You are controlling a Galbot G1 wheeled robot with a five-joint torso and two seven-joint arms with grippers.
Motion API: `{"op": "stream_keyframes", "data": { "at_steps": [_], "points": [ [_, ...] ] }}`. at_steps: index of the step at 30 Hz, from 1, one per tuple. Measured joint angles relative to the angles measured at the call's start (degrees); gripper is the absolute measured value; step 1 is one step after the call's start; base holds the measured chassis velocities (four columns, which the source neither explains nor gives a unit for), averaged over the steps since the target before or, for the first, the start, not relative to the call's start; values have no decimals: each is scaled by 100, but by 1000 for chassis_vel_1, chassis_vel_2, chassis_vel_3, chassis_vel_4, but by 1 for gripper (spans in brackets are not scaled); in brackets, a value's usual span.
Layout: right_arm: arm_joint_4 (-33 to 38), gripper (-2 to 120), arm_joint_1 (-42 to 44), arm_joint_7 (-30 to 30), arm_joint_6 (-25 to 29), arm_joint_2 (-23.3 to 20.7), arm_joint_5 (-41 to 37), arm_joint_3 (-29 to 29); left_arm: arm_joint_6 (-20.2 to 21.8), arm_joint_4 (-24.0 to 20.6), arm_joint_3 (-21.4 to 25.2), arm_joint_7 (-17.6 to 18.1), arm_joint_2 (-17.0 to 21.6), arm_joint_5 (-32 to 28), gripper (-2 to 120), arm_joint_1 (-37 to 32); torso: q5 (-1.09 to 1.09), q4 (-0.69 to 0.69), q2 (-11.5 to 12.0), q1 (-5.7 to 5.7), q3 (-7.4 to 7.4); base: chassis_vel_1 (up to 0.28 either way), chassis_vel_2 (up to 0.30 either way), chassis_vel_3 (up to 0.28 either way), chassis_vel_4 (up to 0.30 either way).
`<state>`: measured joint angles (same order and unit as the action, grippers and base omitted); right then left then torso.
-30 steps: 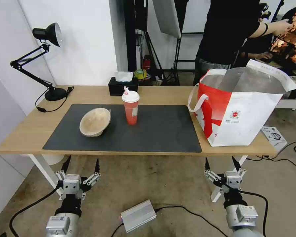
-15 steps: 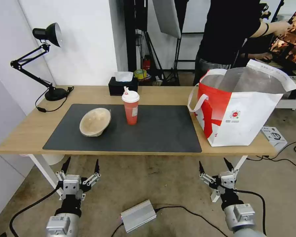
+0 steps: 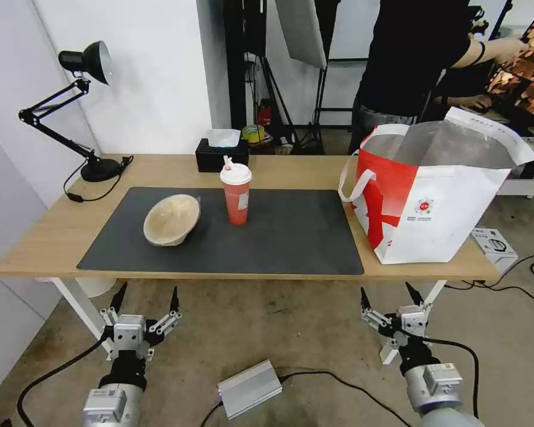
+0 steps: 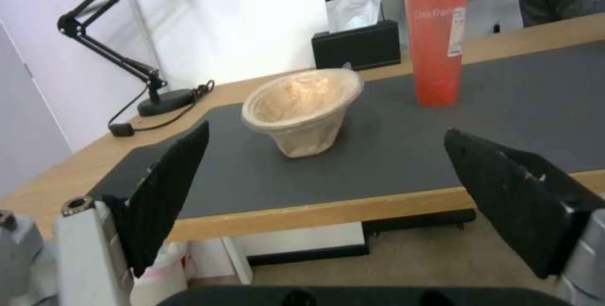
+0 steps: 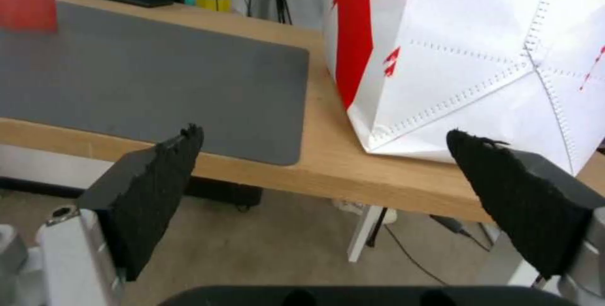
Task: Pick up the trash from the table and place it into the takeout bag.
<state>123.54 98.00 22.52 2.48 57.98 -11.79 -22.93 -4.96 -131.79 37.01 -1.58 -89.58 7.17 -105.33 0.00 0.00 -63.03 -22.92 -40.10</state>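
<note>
Head view: your left gripper (image 3: pixel 146 295) lower left, fingers spread, unmoved. Right gripper (image 3: pixel 388 293) lower right, spread, empty, shifted slightly since a second ago; no reach begun. Bowl (image 3: pixel 171 219), cup (image 3: pixel 236 193) centre on mat (image 3: pixel 291 237); bag (image 3: pixel 433 196) right.
Left wrist: bowl (image 4: pixel 302 112) ahead.
Right wrist: bag (image 5: pixel 466 60) ahead.

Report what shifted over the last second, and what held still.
The right claw, open and empty, slid a little toward the robot's left below the table edge. Nothing was grasped or released. The left claw stayed open and low; the tan pulp bowl, red drink cup and takeout bag kept their places.
</note>
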Motion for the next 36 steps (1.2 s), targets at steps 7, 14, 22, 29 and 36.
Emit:
{"op": "stream_keyframes", "data": {
  "at_steps": [7, 14, 22, 29, 36],
  "points": [
    [28, 99, -9, -94, -70, -35, -23, -32, 0, 0, 1, 1, 0, -5, 100, 4, 0, 0, 0, 0, 0, 0, 0, 0, 0],
    [45, 99, -11, -237, -73, -43, 2, -52, -1, 2, 7, 2, 4, -10, 100, 5, 0, 0, 0, 0, 0, 0, 0, 0, 0],
    [102, 99, -81, -228, -73, -93, -40, -35, -1, 9, 5, 3, 7, -13, 100, 7, 0, 0, 0, 0, 0, 0, 0, 0, 0],
    [463, 99, -349, -209, -106, -324, -383, 96, -2, 22, 1, 4, 13, -14, 100, 9, 0, 0, 0, 0, 0, 0, 0, 0, 0],
    [654, 99, -923, -316, -221, -821, -970, 242, -1, 65, -43, 4, 65, -14, 100, 47, 0, 0, 0, 0, 0, 0, 0, 0, 0]
  ]
}}
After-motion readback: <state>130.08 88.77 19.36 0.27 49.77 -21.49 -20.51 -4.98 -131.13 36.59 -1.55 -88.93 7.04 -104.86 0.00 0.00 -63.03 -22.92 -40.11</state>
